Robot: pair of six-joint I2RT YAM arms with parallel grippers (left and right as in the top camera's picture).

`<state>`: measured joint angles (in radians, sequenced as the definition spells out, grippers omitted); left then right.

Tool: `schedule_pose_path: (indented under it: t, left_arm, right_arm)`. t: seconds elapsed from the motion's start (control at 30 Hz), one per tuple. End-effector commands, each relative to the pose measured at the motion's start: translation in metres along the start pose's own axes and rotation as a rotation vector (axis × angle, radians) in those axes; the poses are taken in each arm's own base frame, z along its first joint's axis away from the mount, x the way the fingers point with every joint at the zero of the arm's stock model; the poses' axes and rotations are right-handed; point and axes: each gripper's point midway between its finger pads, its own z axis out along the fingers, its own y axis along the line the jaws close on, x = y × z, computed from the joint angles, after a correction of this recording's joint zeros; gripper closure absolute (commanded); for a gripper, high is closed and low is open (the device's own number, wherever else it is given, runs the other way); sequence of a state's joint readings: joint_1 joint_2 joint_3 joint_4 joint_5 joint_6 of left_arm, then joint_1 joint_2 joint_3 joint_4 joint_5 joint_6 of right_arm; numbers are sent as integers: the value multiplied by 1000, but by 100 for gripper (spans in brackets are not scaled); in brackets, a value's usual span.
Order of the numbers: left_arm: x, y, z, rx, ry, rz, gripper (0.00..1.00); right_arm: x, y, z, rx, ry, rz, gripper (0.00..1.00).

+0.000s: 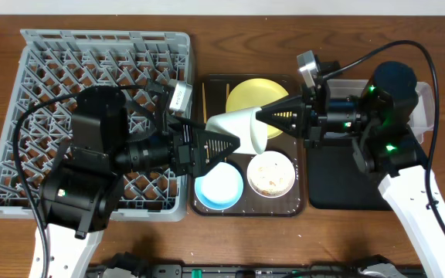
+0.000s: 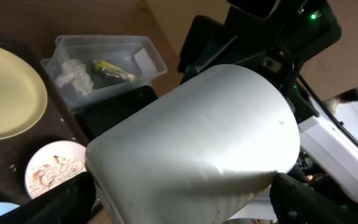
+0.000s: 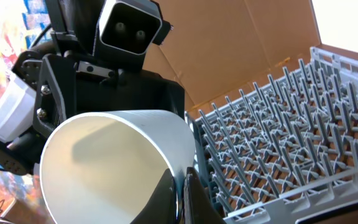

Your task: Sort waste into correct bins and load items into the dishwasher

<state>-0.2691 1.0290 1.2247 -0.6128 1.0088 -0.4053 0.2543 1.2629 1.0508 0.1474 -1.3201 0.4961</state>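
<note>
White cup (image 1: 242, 127) on its side in the air above brown serving tray (image 1: 246, 210). Right pincer (image 1: 258, 117) clamped on its rim; left pincer (image 1: 224, 137) apart, fingers either side of cup base. On tray: yellow plate (image 1: 253, 94) far end, chopsticks (image 1: 204, 100) along left edge, blue bowl (image 1: 219, 184) and small white bowl (image 1: 271, 174) with crumbs (image 2: 53, 171) near end. Dish rack (image 1: 52, 62) left of tray; clear container (image 2: 104, 62) with tissue (image 2: 73, 73) and wrapper (image 2: 112, 70) right of tray.

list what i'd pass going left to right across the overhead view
large grey plastic lattice dish rack → round light blue bowl → small white bowl with crumbs → shallow black rectangular tray. left out: the white cup held above the bowls, since it overlaps them
</note>
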Motion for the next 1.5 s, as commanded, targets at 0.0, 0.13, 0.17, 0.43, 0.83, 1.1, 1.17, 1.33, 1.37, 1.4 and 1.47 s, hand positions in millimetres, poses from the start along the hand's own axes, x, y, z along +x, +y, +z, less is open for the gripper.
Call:
schedule_pose_path:
  t: [0.0,0.13,0.17,0.43,0.83,1.1,1.17,1.33,1.37,1.4,1.47]
  left_arm:
    - [-1,-32,-4,142,24,51,9]
    - [-2,-61,-10,289,47,123,9]
    - [-2,-66,-11,313,52,136,9]
    - [0,-75,-15,360,71,160,9]
    - [0,-74,-14,357,68,164,9]
    - [0,-74,-14,357,68,164,9]
    - [0,-74,-14,357,68,164,9]
    - [-2,-69,-12,335,52,172,9]
    - [-4,-67,-11,321,43,169,9]
    - [-6,-63,-9,303,32,164,9]
    - [-9,-58,-7,288,27,155,9]
  right_arm:
    - [4,20,7,-90,45,16,99]
    - [6,26,17,-104,51,2,99]
    - [6,26,19,-101,49,2,99]
    - [-7,29,11,-103,23,-10,99]
    - [-26,44,-15,-124,12,-55,99]
    - [-37,33,-35,-59,-30,-47,99]
    - [-41,27,-45,-26,-49,-34,99]
    - [-46,18,-59,17,-75,3,99]
    - [-44,21,-57,5,-65,3,99]
    - [-41,24,-52,-13,-49,1,99]
    - [-37,30,-45,-43,-28,0,99]
